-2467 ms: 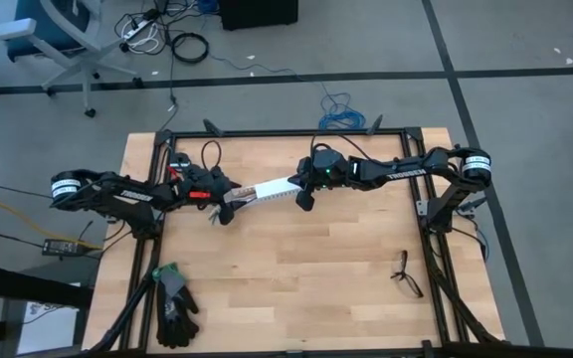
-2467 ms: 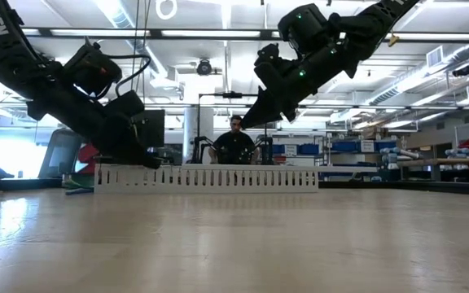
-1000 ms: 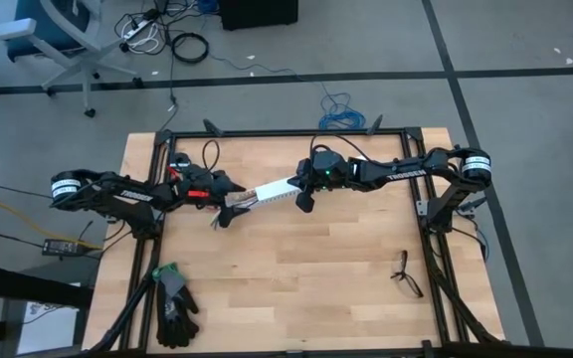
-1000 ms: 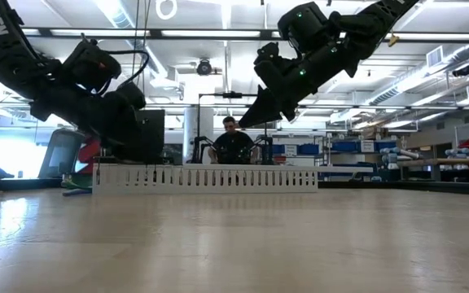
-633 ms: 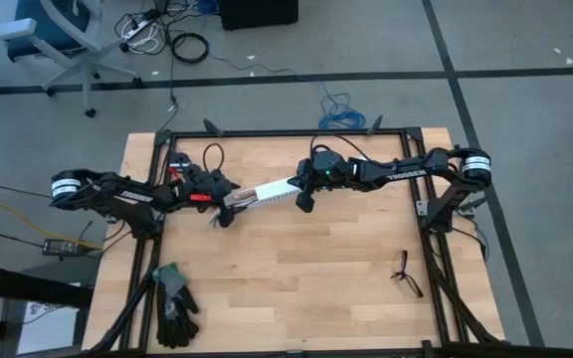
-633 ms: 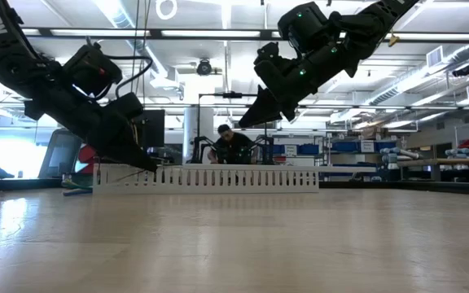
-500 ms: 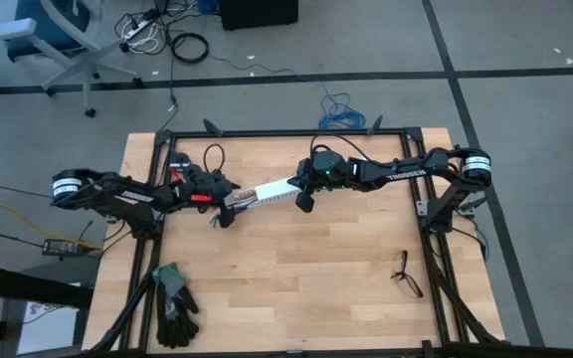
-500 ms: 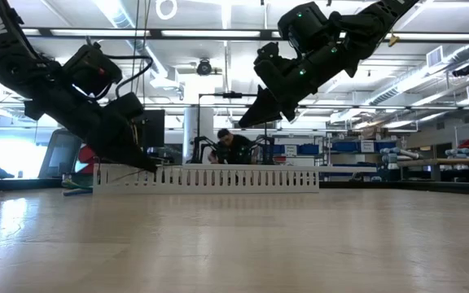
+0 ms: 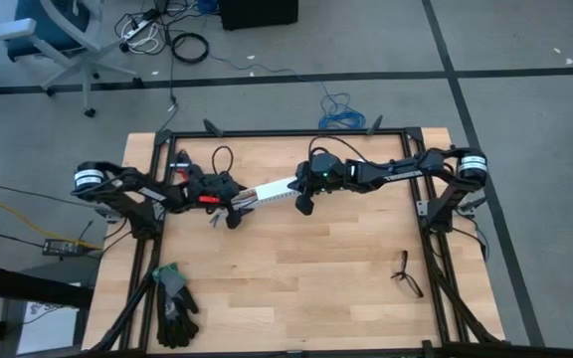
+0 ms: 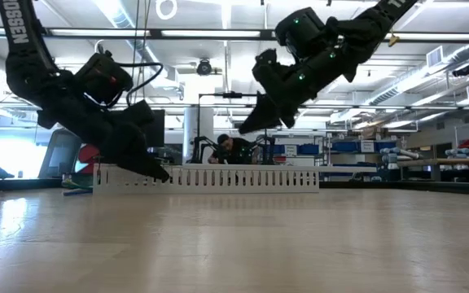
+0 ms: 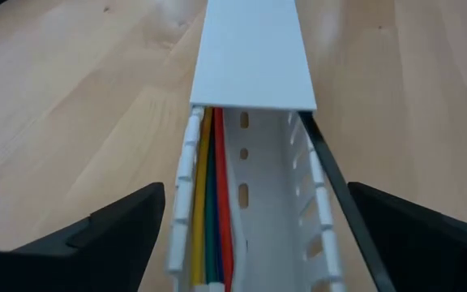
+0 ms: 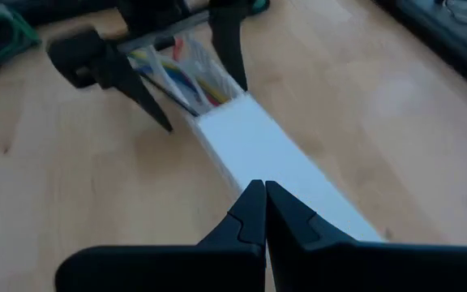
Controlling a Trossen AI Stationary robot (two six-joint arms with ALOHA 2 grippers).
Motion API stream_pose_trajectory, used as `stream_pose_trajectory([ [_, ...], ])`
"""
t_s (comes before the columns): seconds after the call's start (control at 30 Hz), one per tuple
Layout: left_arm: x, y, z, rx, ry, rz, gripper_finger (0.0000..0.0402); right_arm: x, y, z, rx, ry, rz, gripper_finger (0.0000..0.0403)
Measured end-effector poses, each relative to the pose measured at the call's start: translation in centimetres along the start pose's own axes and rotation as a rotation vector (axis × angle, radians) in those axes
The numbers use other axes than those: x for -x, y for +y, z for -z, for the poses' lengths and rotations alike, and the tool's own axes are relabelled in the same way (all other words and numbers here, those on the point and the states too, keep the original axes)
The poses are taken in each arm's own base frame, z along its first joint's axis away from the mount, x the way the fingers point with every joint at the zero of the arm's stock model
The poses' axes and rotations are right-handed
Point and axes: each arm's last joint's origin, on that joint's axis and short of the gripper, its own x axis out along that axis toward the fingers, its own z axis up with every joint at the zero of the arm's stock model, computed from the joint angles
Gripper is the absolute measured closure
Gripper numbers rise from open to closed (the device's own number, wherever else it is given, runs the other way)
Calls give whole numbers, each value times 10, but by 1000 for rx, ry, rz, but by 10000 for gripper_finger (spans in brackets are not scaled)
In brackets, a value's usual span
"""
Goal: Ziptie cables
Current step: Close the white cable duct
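A long white slotted duct (image 9: 272, 191) lies on the wooden table, its far part closed by a flat lid (image 11: 254, 57). Inside its open end lie the cables (image 11: 207, 203), thin yellow, green, orange and red wires along one wall. The ziptie (image 11: 324, 174), a thin black strip, runs along the other wall. My left gripper (image 11: 255, 191) is open, one finger on either side of the duct's open end, with wood showing between. My right gripper (image 12: 264, 191) is shut and hangs above the lid, clear of it in the low view (image 10: 244, 129).
Black gloves with green trim (image 9: 175, 303) lie at the table's near left corner. Small spectacles (image 9: 404, 273) lie near the right edge. A black cable loop (image 9: 212, 154) lies at the far left. A person (image 10: 233, 149) sits beyond the table.
My left gripper has sunk toward the table and slid toward the right edge, along the duct's open end, tipping a little further down; it stays open. The duct has kept its place.
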Motion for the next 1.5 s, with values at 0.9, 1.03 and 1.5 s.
stream_pose_trajectory([
  [0.9,-4,0,0,-21,20,-10,119,-25,1,12,-15,-27,-58,403],
  [1.03,-4,0,-1,-26,11,-10,150,-25,1,11,-15,-37,-59,403],
  [1.5,-4,0,-1,-28,9,-8,166,-29,-3,18,-59,12,-81,403],
])
